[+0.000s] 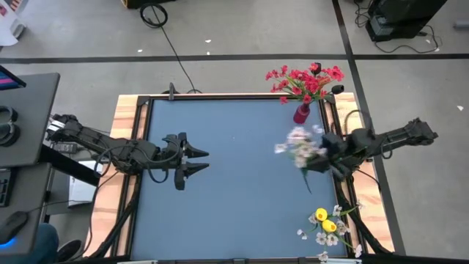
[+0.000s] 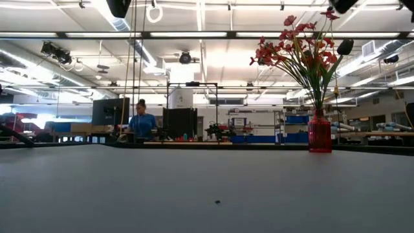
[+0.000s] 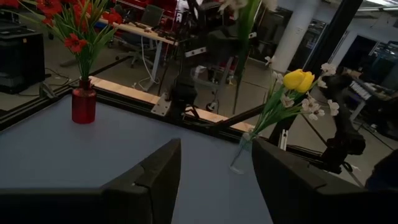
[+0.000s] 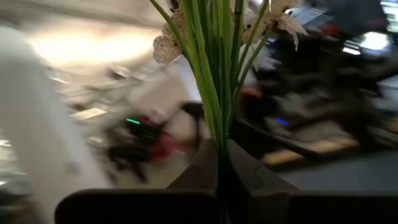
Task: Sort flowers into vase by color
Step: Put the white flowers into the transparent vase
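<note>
Nearest the lens in the right wrist view: green stems [image 4: 214, 81], pinched between the pressed-together fingers of the right gripper [image 4: 219, 163], white blossoms seen above. In the high view the right gripper [image 1: 327, 163] was placed at about 3 o'clock on the table [image 1: 234, 198], with the white spray [image 1: 302, 145] held clear of the surface and pointing toward 10 o'clock.

The red vase [image 1: 301, 114] was seen at roughly 1 o'clock near the far edge, with the red flowers [image 1: 306, 79] already in it. A clear vase [image 3: 240, 152] was seen at about 5 o'clock near the front-right corner, holding two yellow tulips [image 1: 322, 218] and some small white blossoms [image 1: 331, 236]. Two vases stand on the table.

The left gripper [image 1: 196, 161] was parked at 9 o'clock, fingers spread, nothing held.

Step judged: white bunch lifted, in transit, not yet placed. Reds judged done.

Next move judged: stems to be turned down, carried toward the 5 o'clock corner, ends lined up over the vase mouth, lowered before release. Risk: the light clear vase being tipped, or the tulips being knocked.
</note>
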Robot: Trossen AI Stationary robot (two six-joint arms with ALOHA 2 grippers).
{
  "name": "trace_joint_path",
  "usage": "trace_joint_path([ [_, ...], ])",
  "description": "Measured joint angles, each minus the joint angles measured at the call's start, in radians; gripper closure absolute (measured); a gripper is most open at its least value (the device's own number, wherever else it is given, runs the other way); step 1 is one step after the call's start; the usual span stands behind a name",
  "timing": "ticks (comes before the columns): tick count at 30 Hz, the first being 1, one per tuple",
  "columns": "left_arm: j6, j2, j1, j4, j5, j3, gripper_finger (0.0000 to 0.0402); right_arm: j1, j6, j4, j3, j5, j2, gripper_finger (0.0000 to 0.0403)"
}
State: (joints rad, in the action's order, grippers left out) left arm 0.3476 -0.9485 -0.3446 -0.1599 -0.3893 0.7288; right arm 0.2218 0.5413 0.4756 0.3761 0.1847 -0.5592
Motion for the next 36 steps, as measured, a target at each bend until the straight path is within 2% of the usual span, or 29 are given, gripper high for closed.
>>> trace_joint_path([
  [4, 0.000, 0.000, 0.000, 0.000, 0.000, 0.000, 0.0198, 0.000, 0.054, 0.168, -0.106, 0.116, 0.082, 0.0390],
  [8, 0.000, 0.000, 0.000, 0.000, 0.000, 0.000, 0.0198, 0.000, 0.072, 0.335, -0.193, 0.204, 0.107, 0.0390],
  [12, 0.000, 0.000, 0.000, 0.000, 0.000, 0.000, 0.0198, 0.026, 0.089, 0.485, -0.246, 0.255, 0.106, 0.0390],
  [16, 0.000, 0.000, 0.000, 0.000, 0.000, 0.000, 0.0198, 0.081, 0.065, 0.543, -0.255, 0.298, 0.101, 0.0390],
  [23, 0.000, 0.000, 0.000, 0.000, 0.000, 0.000, 0.0198, 0.188, -0.041, 0.547, -0.255, 0.295, 0.017, 0.0390],
  [30, 0.000, 0.000, 0.000, 0.000, 0.000, 0.000, 0.0198, 0.287, -0.152, 0.631, -0.255, 0.246, -0.102, 0.0390],
  [36, 0.000, 0.000, 0.000, 0.000, 0.000, 0.000, 0.0198, 0.358, -0.172, 0.732, -0.255, 0.222, -0.193, 0.0390],
])
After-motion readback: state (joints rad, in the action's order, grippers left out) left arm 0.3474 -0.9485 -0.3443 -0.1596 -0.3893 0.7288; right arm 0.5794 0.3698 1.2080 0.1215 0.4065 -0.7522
